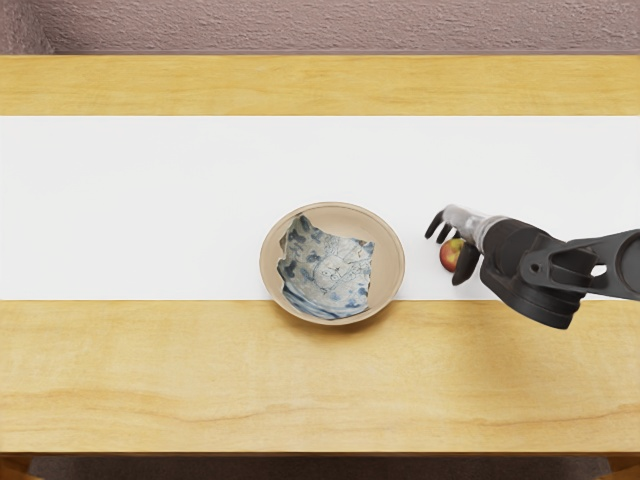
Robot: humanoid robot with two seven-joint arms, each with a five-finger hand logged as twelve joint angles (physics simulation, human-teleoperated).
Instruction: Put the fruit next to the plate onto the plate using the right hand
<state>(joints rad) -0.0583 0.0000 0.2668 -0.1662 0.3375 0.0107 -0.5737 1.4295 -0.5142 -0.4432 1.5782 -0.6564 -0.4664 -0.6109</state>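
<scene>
A beige plate [385, 250] with a blue-and-white patterned centre lies mid-table on the white runner. Just right of it sits a small red and yellow fruit [450, 256], partly covered by my right hand [452, 243]. The right arm comes in from the picture's right edge. Its dark fingers are spread and curve around the fruit from above and from the right; the thumb hangs down beside it. Whether the fingers touch the fruit is unclear. The fruit still rests on the runner.
A white runner [150, 205] crosses the wooden table [200, 370] from left to right. The table's far edge meets a purple-grey wall at the top.
</scene>
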